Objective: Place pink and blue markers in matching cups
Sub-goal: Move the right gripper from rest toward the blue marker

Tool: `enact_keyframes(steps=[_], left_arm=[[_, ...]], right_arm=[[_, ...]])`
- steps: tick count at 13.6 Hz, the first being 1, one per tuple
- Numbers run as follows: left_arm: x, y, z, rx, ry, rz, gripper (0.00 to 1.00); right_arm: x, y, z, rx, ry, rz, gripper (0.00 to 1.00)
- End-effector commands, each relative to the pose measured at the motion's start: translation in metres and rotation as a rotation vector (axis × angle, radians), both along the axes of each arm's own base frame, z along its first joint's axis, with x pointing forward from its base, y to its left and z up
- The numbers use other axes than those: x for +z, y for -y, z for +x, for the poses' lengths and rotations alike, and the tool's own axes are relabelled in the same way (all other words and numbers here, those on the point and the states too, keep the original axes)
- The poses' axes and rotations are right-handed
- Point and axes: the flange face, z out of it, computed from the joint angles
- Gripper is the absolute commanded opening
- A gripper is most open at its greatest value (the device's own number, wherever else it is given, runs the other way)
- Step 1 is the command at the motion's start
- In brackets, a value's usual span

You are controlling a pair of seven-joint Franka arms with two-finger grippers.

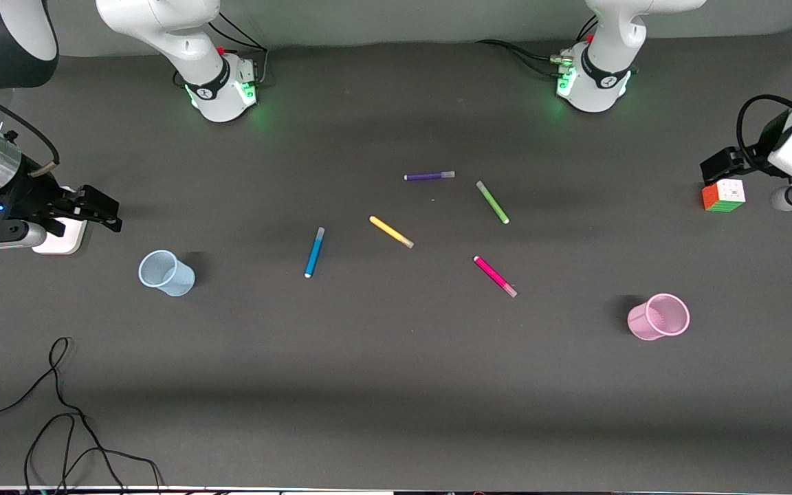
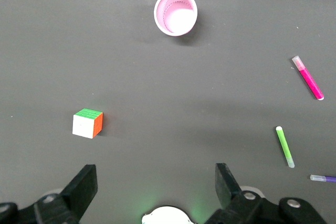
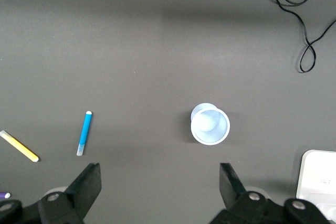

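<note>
Dark tabletop is holding everything untouched: both grippers, left gripper [image 2: 153,182] and right gripper [image 3: 157,182], are waiting wide open and empty; next, grasping the blue marker [image 1: 314,251] for the blue cup [image 1: 166,273].

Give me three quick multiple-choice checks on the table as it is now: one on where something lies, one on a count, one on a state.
1. The slim blue felt-tip marker lies:
A. in the pale blue translucent plastic cup
B. flat on the dark grey table
C. on the multicoloured puzzle cube

2. Pens on the table:
A. three
B. five
C. seven

3. The pink ribbed translucent cup is:
A. tipped over
B. holding the slim magenta-pink marker
C. upright and empty

Answers:
1 B, the front view shows it lying apart from the blue cup.
2 B: purple, green, yellow, blue, pink.
3 C, the left wrist view looks into its bare inside.
</note>
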Motion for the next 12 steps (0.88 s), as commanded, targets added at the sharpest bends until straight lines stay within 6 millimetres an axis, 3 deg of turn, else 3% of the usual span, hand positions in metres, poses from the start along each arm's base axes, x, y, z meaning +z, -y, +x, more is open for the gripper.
enact_keyframes(steps=[1, 5, 8, 12], left_arm=[[0.008, -0.002, 0.015, -0.007, -0.056, 0.012, 1.0], [0.008, 0.0, 0.014, -0.011, -0.061, 0.01, 1.0], [0.007, 0.0, 0.012, -0.01, -0.077, 0.009, 1.0], [0.006, -0.001, 0.012, -0.008, -0.083, 0.01, 1.0]], right_arm=[[-0.002, -0.002, 0.007, 0.009, -0.001, 0.016, 1.0], [-0.018, -0.007, 0.011, -0.056, -0.034, 0.015, 1.0], [-0.055, -0.036, 0.024, -0.145, -0.103, 0.046, 1.0], [-0.163, -0.109, 0.036, -0.167, -0.308, 0.075, 1.0]])
